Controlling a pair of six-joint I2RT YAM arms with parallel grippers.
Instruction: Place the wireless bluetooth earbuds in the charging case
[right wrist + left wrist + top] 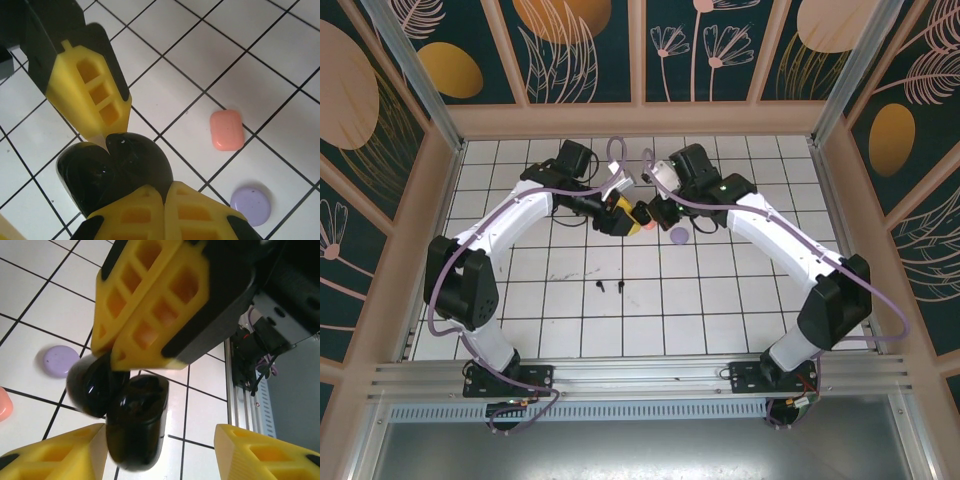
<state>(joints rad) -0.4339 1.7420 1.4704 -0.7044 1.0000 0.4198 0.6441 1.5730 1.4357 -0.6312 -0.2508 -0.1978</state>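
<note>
Right gripper: you had its jaws shut tight on the black case, pinching it at one end so that it hung above the table rather than resting on it.
Why held so: I judge you used this arm to hold the case up for the other to take.
Left gripper: it stood about half open with nothing in its grasp. Its fingers sat either side of the case, and in the right wrist view one fingertip met the seam between the case's two halves.
Why placed so: that looked like taking the case over, not steadying or spreading the lid.
Black case: it was between the two grippers over the far middle tiles, and its two glossy halves looked swung apart. The gloss hid the inside, so I could not tell whether the sockets were empty.
Earbuds: two small dark pieces lay on the tiles nearer the bases, side by side and well apart from the case. They were probably the black pair, though too small to be sure.
Pink case and lilac case: both lay flat and closed near each other, just beside the work and touched by neither gripper.
Progress: early, since no earbud was near a case.
Next: the left gripper would need to close on the case before the right one lets it go.
</note>
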